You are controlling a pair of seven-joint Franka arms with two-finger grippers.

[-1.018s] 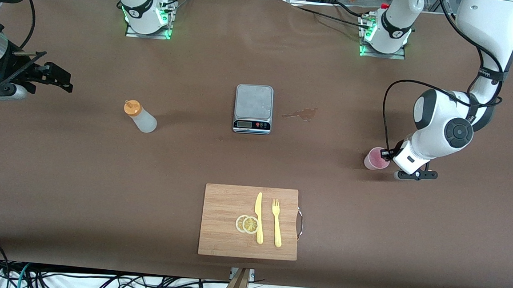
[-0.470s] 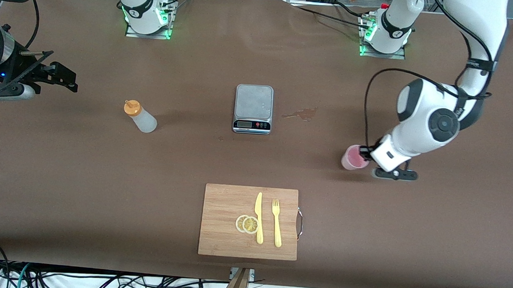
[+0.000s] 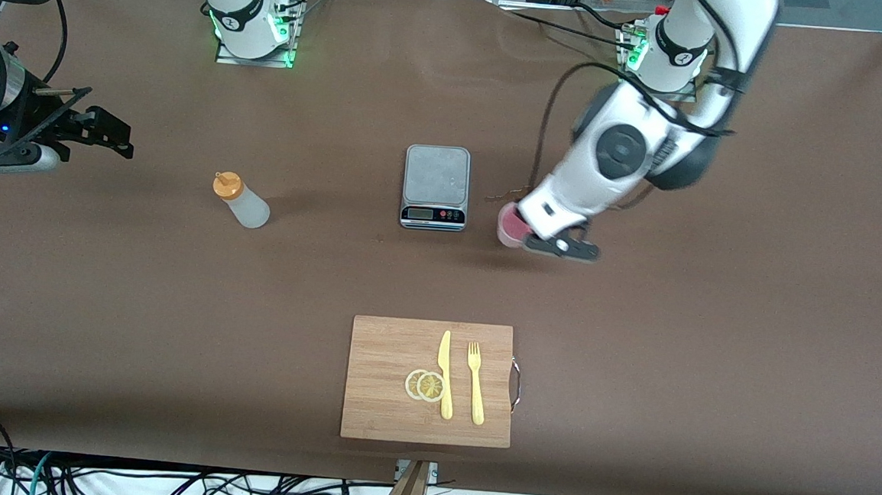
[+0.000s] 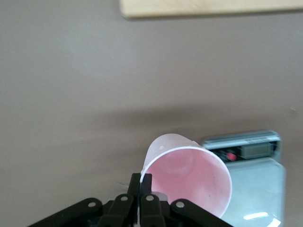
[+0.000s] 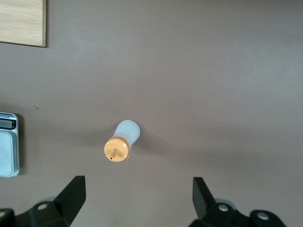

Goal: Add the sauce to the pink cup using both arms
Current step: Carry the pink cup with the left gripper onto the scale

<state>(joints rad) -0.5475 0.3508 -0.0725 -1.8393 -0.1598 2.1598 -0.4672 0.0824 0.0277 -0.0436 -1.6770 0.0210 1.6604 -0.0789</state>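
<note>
Pink cup (image 3: 509, 227) pinched by its rim in my left fingers (image 4: 141, 182), which are shut tight on the thin wall, one inside and one outside. Over the last second I have swung it from the left arm's end of the tabletop (image 3: 709, 371) in toward the middle, so my left gripper (image 3: 522, 233) now has it just beside the scale (image 3: 435, 187), near a small stain on the brown surface; a second ago it was well apart from the scale. I read that as the carry nearly done: the cup looks bound for the scale's plate, and a short move across should put it over the plate.

The cup's long axis leans in my grip, with the mouth turned up toward my wrist camera and the base pointing down at the tabletop. The base is clear of the surface.

My right gripper (image 3: 103, 135) waits over the right arm's end of the tabletop, fingers (image 5: 73, 194) spread wide and holding nothing; it has barely shifted. The sauce (image 3: 241, 201) stands upright on the tabletop between that gripper and the scale, untouched, long axis vertical, orange nozzle pointing straight up. Nearer the front camera lies a cutting board (image 3: 389, 351) with cutlery and lemon slices.
</note>
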